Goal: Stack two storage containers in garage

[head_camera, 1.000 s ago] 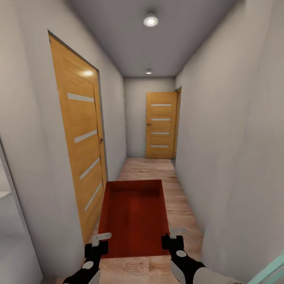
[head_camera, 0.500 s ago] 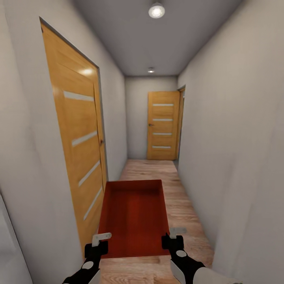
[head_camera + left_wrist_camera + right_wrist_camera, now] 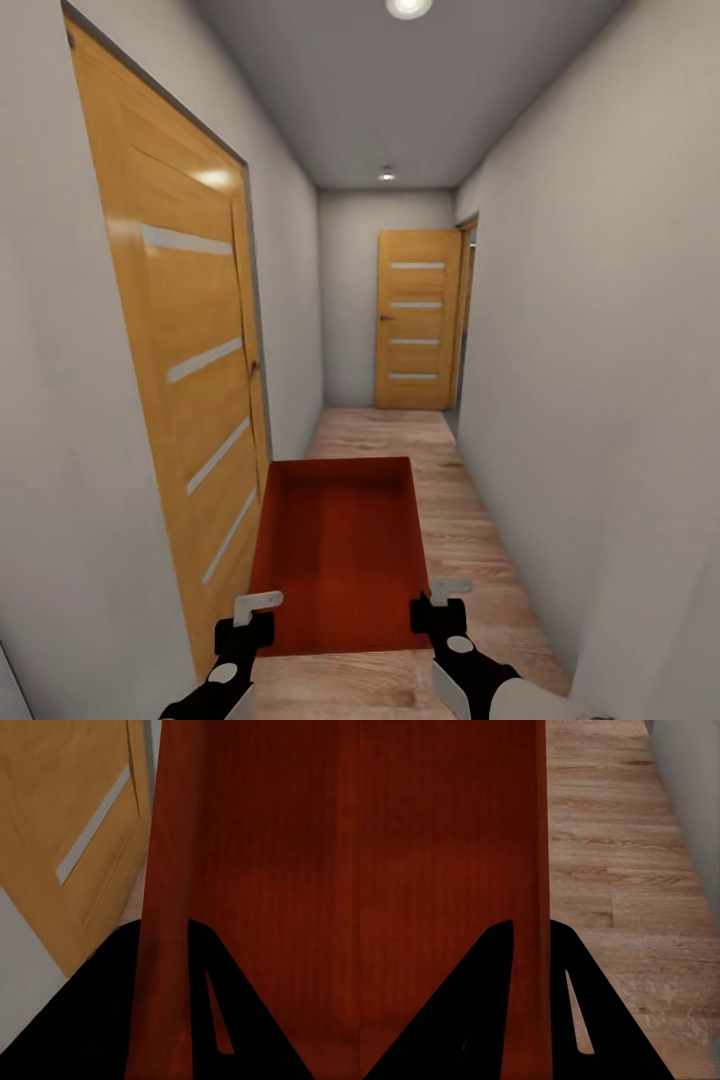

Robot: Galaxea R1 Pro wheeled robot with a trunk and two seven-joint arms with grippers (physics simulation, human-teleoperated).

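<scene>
Head view: the bin (image 3: 340, 550) hangs out ahead of both grippers over the plank floor (image 3: 470, 540) of a narrow hallway. The left gripper (image 3: 250, 612) pinches the near end of the bin's left wall, and the right gripper (image 3: 440, 598) pinches the near end of its right wall. The bin's open top faces up and its inside looks bare. Beyond the left gripper, close along the left wall, stands a shut wooden door (image 3: 190, 360). A second door (image 3: 418, 318) stands open at the far end of the hall, straight ahead of the bin. A pale wall (image 3: 600, 330) runs along past the right gripper.

Left wrist view: the left gripper (image 3: 165, 1005) has its two dark fingers (image 3: 97, 1020) on either side of the bin's (image 3: 255, 870) wall, pressed onto it. The wooden door (image 3: 67, 825) lies just beyond, on the outer side of the bin.

Right wrist view: the right gripper (image 3: 532, 1001) clamps the bin's (image 3: 442, 855) wall between its fingers (image 3: 472, 1012). Plank floor (image 3: 615, 870) spreads below on the outer side, with the grey wall (image 3: 690, 787) further out.
</scene>
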